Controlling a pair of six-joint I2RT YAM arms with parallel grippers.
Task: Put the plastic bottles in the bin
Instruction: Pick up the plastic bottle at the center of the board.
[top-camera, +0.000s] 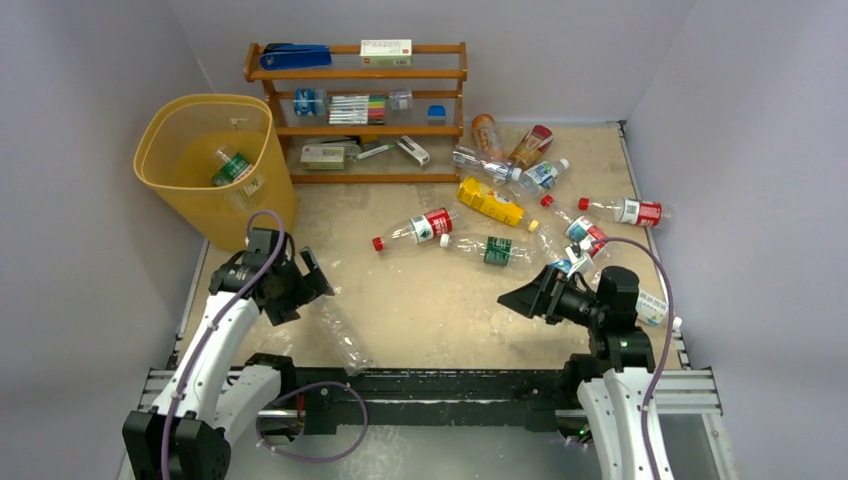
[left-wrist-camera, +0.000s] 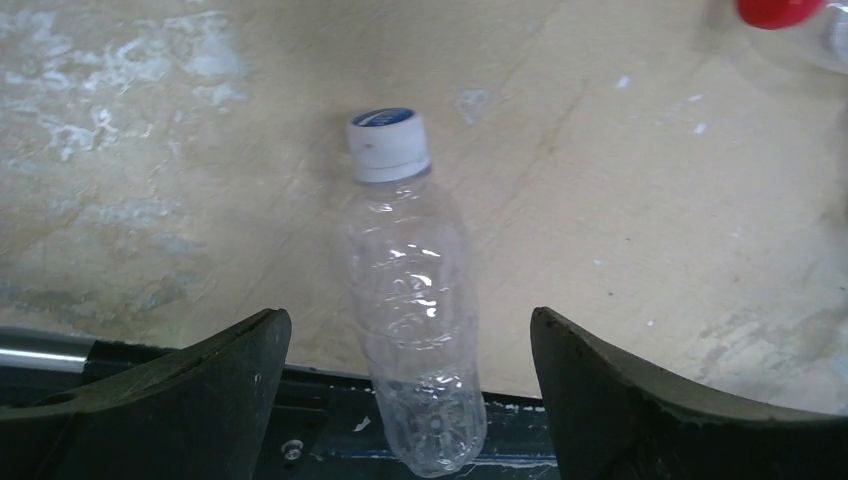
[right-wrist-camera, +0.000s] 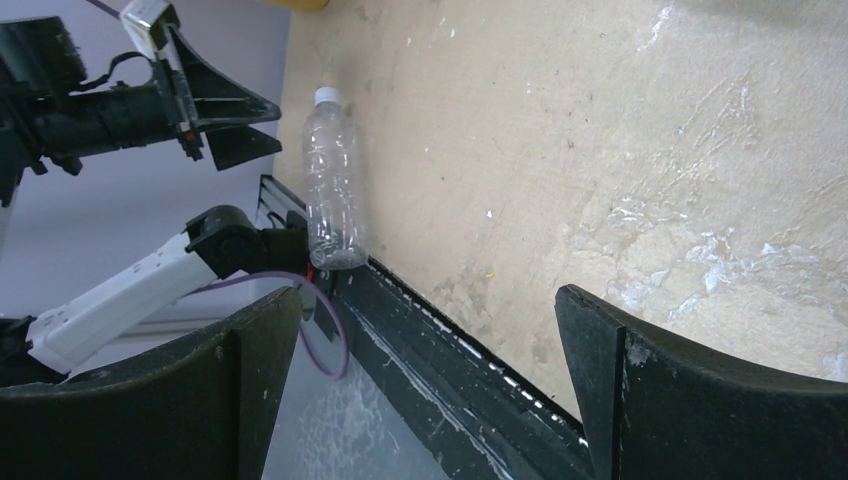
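A clear label-less bottle with a white cap (top-camera: 345, 335) lies near the table's front edge; it also shows in the left wrist view (left-wrist-camera: 415, 290) and the right wrist view (right-wrist-camera: 333, 190). My left gripper (top-camera: 312, 283) is open and empty, above the bottle, whose body lies below the fingers (left-wrist-camera: 408, 316) without touching them. My right gripper (top-camera: 508, 297) is open and empty (right-wrist-camera: 430, 300), low over the table. The yellow bin (top-camera: 160, 125) stands at the back left with one green-labelled bottle (top-camera: 232, 168) inside. Several more bottles (top-camera: 490, 250) lie scattered right of centre.
A brown wooden rack (top-camera: 360, 178) with stationery stands behind, right of the bin. A red-labelled bottle (top-camera: 422, 227) lies mid-table; its red cap shows in the left wrist view (left-wrist-camera: 775, 10). A black rail (top-camera: 450, 385) runs along the front edge. Grey walls close in both sides.
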